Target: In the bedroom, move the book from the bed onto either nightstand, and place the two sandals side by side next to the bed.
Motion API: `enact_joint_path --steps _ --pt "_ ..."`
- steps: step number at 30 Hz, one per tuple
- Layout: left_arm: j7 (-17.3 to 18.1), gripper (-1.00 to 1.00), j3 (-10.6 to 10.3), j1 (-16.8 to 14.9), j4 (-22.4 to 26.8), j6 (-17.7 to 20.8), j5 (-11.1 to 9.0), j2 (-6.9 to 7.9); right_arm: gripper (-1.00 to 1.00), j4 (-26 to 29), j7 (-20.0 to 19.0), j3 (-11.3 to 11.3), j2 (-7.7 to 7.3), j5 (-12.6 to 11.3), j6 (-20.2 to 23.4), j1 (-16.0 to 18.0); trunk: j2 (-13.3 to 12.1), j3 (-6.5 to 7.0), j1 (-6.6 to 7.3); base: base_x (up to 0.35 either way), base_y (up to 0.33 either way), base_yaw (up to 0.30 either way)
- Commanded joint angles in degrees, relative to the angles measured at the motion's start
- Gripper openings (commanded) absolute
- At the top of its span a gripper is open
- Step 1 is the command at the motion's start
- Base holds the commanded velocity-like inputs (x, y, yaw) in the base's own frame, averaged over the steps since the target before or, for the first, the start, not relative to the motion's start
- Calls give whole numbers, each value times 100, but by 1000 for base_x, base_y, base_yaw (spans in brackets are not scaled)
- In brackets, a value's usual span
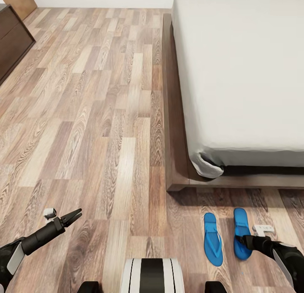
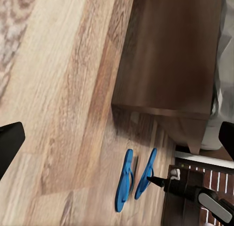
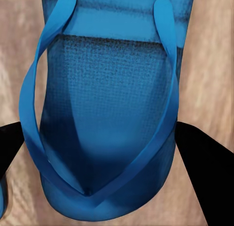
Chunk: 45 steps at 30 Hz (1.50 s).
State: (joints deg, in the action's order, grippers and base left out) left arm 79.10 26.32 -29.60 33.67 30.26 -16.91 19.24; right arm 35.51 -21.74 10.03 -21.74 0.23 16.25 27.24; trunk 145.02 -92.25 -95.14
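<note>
Both sandals are just off the foot corner of the bed, side by side, long axes running toward it. The right gripper holds the right sandal, fingers clamped on either side. The left sandal lies beside it. The left gripper hangs well apart, slightly parted, empty.

The floor is laid in matt wood-grain planks of mixed tone. The bed frame is seen as smooth dark wood, the mattress as off-white matt cloth. A fine woven texture is shown on the blue sandal, with smooth rubbery straps
</note>
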Motion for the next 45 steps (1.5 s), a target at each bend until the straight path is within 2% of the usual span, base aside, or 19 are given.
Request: enact_joint_path --steps 1,8,14,24,29,38,45 --pt "18 100 5 -2 -1 62 -5 0 -100 9 -32 25 3 3 30 1 1 -3 1 0 0 0" --pt "15 100 -1 -2 -1 61 3 -8 -100 8 -32 25 3 3 19 1 9 -136 -15 0 0 0" --pt "-220 100 -2 0 -1 64 -3 -8 -100 9 -32 25 3 3 19 1 17 -269 -30 0 0 0" --pt "-252 100 -4 -2 -1 61 -5 -8 -100 9 -32 25 3 3 19 1 17 -269 -30 0 0 0" --pt "-251 100 -4 -2 -1 62 -1 -8 -100 9 -32 25 3 3 19 1 24 -380 -43 0 0 0" --pt "-249 100 -4 -2 -1 63 -4 -8 -100 9 -32 23 3 3 19 1 24 -380 -43 0 0 0" --pt "-250 100 -4 -2 -1 63 4 -8 -100 9 -32 25 3 3 19 1 32 -513 -58 0 0 0"
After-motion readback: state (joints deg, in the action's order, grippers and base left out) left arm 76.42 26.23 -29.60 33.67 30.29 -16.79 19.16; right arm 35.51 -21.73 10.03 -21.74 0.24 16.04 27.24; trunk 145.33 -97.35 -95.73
